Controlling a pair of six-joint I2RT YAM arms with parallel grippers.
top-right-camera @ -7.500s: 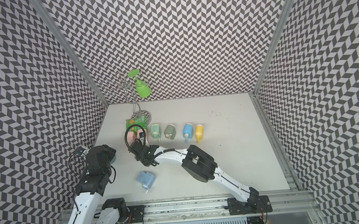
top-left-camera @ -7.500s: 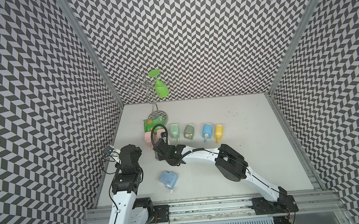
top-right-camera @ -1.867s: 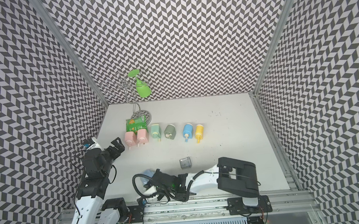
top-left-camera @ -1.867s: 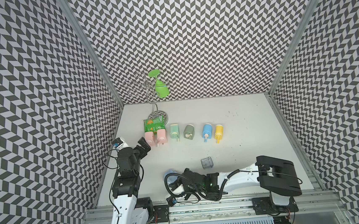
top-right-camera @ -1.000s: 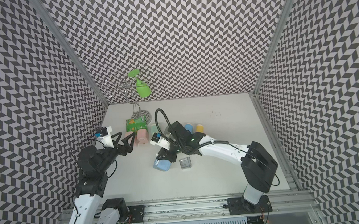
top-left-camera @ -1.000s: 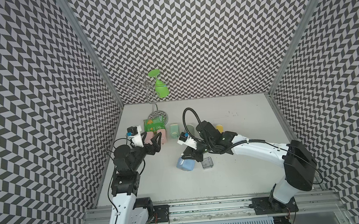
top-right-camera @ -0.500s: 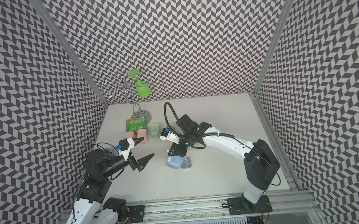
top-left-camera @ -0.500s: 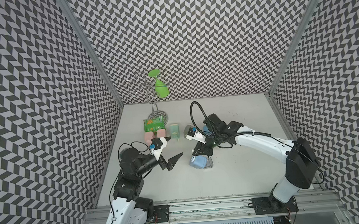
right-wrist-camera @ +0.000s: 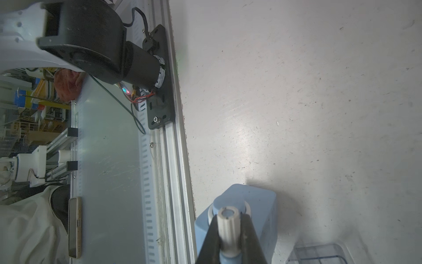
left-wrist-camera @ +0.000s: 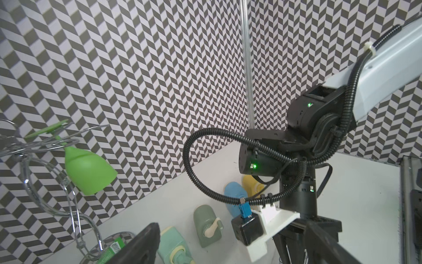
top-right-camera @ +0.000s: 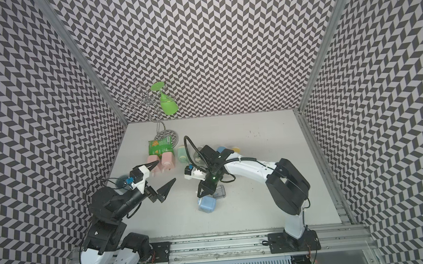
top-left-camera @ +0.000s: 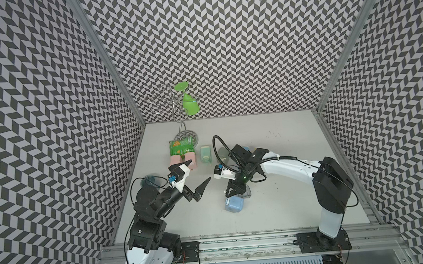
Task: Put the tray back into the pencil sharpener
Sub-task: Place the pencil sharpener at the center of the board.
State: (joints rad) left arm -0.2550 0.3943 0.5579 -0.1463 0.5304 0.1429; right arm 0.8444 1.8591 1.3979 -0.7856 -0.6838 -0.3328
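Observation:
The light blue pencil sharpener (top-left-camera: pixel 234 204) (top-right-camera: pixel 207 204) (right-wrist-camera: pixel 262 205) is near the middle of the table. My right gripper (top-left-camera: pixel 234 191) (top-right-camera: pixel 206 188) (right-wrist-camera: pixel 229 218) points down and is shut on its cream crank knob (right-wrist-camera: pixel 228 233). The clear plastic tray (top-left-camera: pixel 245 193) (top-right-camera: pixel 219 191) (right-wrist-camera: pixel 317 253) lies on the table right beside the sharpener, outside it. My left gripper (top-left-camera: pixel 200 170) (top-right-camera: pixel 166 170) hovers left of them, open and empty, its black fingers (left-wrist-camera: pixel 141 246) wide apart and aimed toward the right arm.
A row of other sharpeners lies behind: pink (top-left-camera: pixel 182 162), mint (top-left-camera: pixel 205 155), olive (left-wrist-camera: pixel 206 226), with a blue (left-wrist-camera: pixel 235 196) and a yellow (left-wrist-camera: pixel 250 185) one partly behind the right arm. A green snack bag (top-left-camera: pixel 182 146) and a wire stand with a green glass (top-left-camera: pixel 190 106) stand at the back left.
My right gripper carried the blue sharpener to the right, beside the clear tray, and lowered it. My left gripper swung from the pink sharpeners toward the middle and opened wider.

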